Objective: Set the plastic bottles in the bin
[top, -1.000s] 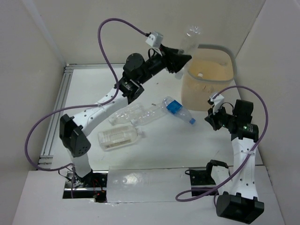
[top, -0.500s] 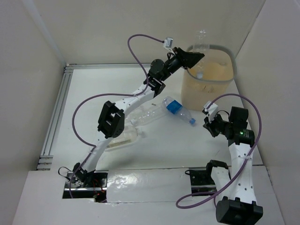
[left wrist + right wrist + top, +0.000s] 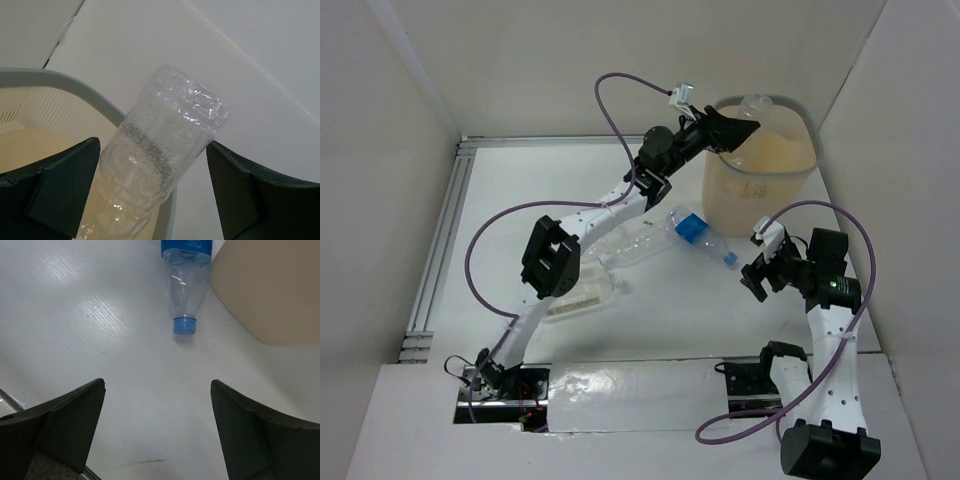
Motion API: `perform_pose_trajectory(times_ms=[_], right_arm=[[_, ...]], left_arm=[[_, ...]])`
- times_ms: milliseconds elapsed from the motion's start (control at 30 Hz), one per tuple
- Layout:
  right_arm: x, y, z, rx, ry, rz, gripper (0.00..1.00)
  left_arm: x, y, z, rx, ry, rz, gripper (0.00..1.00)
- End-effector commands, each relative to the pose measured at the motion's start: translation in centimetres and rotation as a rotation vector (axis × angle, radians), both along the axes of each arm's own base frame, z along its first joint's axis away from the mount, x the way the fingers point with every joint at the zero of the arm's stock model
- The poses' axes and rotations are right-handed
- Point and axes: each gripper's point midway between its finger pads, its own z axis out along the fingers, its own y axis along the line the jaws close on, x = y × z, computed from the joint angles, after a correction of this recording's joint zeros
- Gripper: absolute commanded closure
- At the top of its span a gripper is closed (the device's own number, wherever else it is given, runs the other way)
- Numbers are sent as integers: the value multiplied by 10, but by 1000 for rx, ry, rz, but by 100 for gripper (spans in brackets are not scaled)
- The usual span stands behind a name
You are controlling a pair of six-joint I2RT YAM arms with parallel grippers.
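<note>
My left gripper [image 3: 742, 127] hangs over the near-left rim of the beige bin [image 3: 752, 200], and it is open. A clear plastic bottle [image 3: 160, 145] stands loosely between its spread fingers, tilted, with its lower end inside the bin [image 3: 55, 79]; in the top view this bottle [image 3: 757, 103] shows at the bin's mouth. On the table lie a blue-labelled bottle [image 3: 698, 232], a plain clear bottle [image 3: 625, 248] and a squarish one [image 3: 582, 293] partly under the left arm. My right gripper [image 3: 756, 276] is open and empty, just right of the blue-capped bottle [image 3: 184, 275].
The bin's beige wall [image 3: 270, 290] stands close to my right gripper, on its far side. White walls enclose the table on the left, back and right. A metal rail [image 3: 438, 250] runs along the table's left edge.
The left gripper has opened and let go of the clear bottle, which has sunk lower into the bin. The right gripper has opened and shifted slightly left and nearer.
</note>
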Motion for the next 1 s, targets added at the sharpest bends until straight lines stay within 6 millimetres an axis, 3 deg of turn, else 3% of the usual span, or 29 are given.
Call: perform_pose_trajectory(times_ms=[0,33,133,167,300,400,433,467,500,533,567,600,633,667,700,733,767,800,833,867,900,933,967], right_arm=[[11,8,2,31,-39,42,7],[11,11,0,36,-37,49,7],[20,13,-6,21,-43,61,7],[22,13,-10,22,-34,60,7],[34,23,-16,-22,-65,117,7],[41,29,-29,-54,-74,139,7],[40,35,-35,-64,-74,162,7],[47,34,-37,-89,-99,157,7],[48,41,-38,-95,-112,170,6],[48,43,-45,-107,-115,175,6],[51,44,-47,-121,-124,177,6],[57,48,-50,-132,-139,162,6],[62,50,-45,-142,-170,162,6],[64,51,-46,-148,-180,155,6],[72,51,-44,-168,-208,140,5],[72,57,-48,-174,-207,149,5],[77,58,-48,-182,-217,132,5],[81,60,-51,-201,-217,127,5],[86,63,-51,-222,-235,120,5],[87,66,-53,-229,-232,125,5],[91,70,-51,-233,-242,129,5],[95,72,-59,-247,-223,120,5],[97,81,-57,-243,-227,136,5]], left_arm=[[-26,18,75,-74,-134,11,0],[-24,19,75,-78,-130,20,0],[-43,37,116,-128,-197,27,0],[-45,40,120,-126,-206,32,0],[-80,73,166,-164,-292,57,0],[-97,99,181,-149,-341,108,0],[-109,119,186,-130,-358,159,0],[-114,128,183,-97,-352,185,0],[-108,129,146,9,-330,225,0],[-132,157,165,6,-356,267,0],[-135,165,151,58,-338,287,0],[-139,183,114,171,-280,322,0],[-128,178,69,270,-213,328,0],[-146,201,70,288,-211,355,0],[-148,214,47,338,-158,378,0],[-147,225,-18,479,-62,394,0],[-155,236,-38,522,-33,408,0],[-171,257,-36,513,-31,434,0],[-177,266,-76,583,25,435,0],[-184,279,-99,649,65,449,0],[-191,289,-113,683,92,458,0],[-203,299,-115,689,97,464,0],[-207,308,-133,724,138,474,0]])
